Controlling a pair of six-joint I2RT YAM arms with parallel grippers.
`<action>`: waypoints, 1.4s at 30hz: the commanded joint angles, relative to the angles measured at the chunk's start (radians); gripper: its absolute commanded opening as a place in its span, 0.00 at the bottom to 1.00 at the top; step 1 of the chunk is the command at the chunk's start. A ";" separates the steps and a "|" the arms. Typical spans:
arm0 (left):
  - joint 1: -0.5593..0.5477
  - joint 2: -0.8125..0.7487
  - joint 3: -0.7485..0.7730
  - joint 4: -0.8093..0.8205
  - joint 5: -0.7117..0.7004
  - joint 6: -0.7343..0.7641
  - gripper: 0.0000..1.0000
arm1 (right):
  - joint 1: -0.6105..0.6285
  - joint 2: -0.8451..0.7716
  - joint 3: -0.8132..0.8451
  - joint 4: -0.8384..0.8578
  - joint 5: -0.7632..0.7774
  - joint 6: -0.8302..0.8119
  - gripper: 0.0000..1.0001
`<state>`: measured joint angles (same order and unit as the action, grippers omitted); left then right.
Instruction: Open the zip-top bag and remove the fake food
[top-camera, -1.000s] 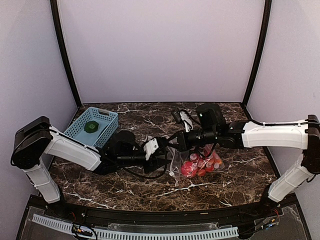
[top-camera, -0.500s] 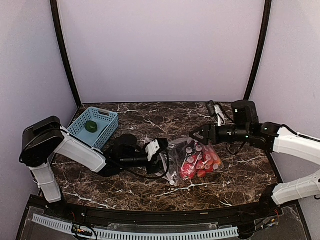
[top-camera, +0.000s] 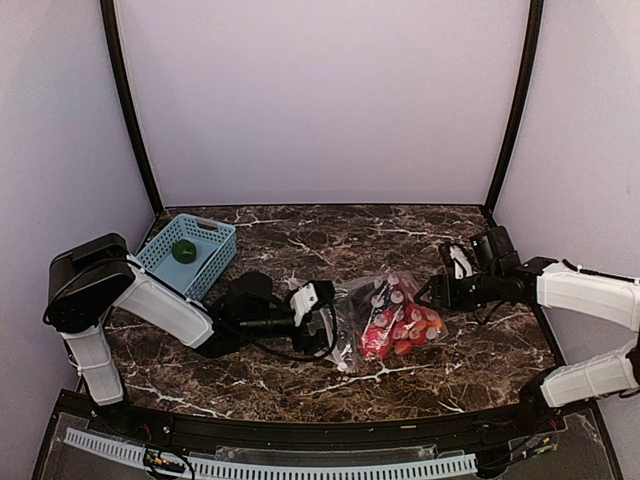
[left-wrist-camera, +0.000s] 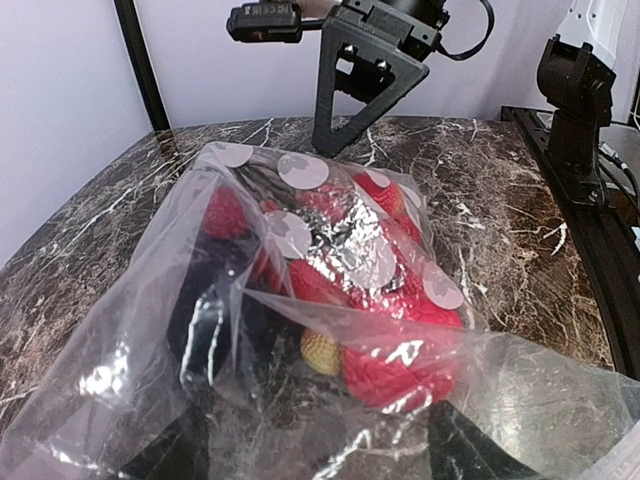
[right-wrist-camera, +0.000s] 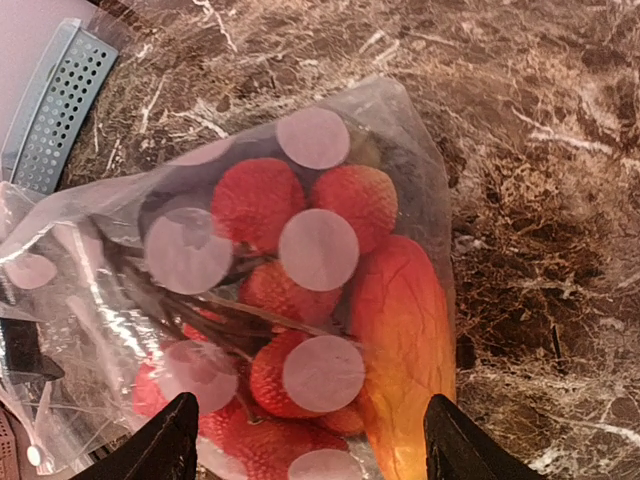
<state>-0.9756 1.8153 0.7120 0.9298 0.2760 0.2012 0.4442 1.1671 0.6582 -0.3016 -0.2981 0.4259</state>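
Top view: the zip-top bag (top-camera: 372, 296) lies mid-surface, near the front, with the red fake food (top-camera: 400, 328) bunched inside it. The left hand (top-camera: 325, 318) is at the bag's left edge and the right hand (top-camera: 432, 293) at its right. One green piece (top-camera: 182, 251) sits in the blue basket (top-camera: 215, 232), far left.

Left wrist view: the fingers (left-wrist-camera: 160, 450) stand apart under loose film, clamping nothing.

Right wrist view: the fingers (right-wrist-camera: 170, 440) are spread wide over the bag, not gripping.

I judge nearly all the emptying is left to do. I cannot tell whether the zip is undone.
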 joint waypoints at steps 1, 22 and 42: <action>-0.006 0.015 -0.018 0.026 0.033 0.003 0.75 | -0.042 0.072 -0.030 0.064 -0.063 -0.039 0.75; -0.005 0.068 -0.048 0.101 0.000 0.001 0.80 | -0.069 0.214 0.013 0.176 -0.256 -0.053 0.14; -0.005 0.086 -0.037 0.107 -0.015 0.006 0.81 | -0.133 0.221 -0.128 0.217 -0.344 -0.020 0.71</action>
<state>-0.9756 1.8862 0.6781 1.0210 0.2672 0.2031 0.3130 1.3682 0.5488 -0.1440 -0.5663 0.3901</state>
